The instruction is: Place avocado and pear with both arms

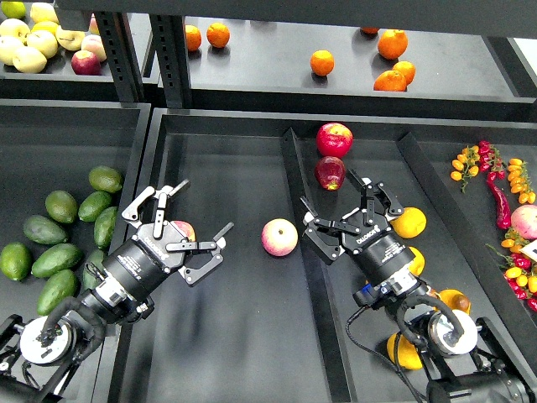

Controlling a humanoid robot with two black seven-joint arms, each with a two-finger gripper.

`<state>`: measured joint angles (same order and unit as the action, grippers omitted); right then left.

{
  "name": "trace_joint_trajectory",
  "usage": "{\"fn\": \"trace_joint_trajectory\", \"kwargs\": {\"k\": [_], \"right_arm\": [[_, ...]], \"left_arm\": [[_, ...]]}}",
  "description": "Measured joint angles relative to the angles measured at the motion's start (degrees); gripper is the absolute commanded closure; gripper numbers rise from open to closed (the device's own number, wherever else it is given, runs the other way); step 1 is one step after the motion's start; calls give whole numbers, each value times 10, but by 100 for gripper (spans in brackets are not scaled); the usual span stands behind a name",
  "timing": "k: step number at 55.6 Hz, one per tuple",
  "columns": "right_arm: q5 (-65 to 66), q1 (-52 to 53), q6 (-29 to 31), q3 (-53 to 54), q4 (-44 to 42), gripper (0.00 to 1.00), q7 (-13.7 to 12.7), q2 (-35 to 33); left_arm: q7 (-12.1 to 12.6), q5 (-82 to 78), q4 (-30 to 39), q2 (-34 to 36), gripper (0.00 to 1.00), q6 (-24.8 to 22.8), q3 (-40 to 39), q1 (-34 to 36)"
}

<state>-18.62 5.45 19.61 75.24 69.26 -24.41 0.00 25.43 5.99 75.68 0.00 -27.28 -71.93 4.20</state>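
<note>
Black metal bin (226, 151) fills the middle; two pink-red apples (279, 237) lie in it. Dark green, egg-shaped avocados (61, 206) cluster at nine o'clock; plump yellow-orange pears (409, 222) sit at three o'clock. Both fruits look smooth, rounded and bruisable, so they probably want a gentle hold across the widest part. The left gripper (180, 225) is spread wide over one apple, holding nothing. The right gripper (340, 210) is equally splayed and empty, just beside a pear.

White lettering on both gripper bodies, too small and blurred to read.
</note>
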Motion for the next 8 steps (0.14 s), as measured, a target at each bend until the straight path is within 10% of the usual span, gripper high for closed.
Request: {"fn": "trace_joint_trajectory", "kwargs": {"k": [8], "right_arm": [[-3,-1,1,0,1,0,0,0]], "left_arm": [[-1,0,1,0,0,1,0,-7]]}}
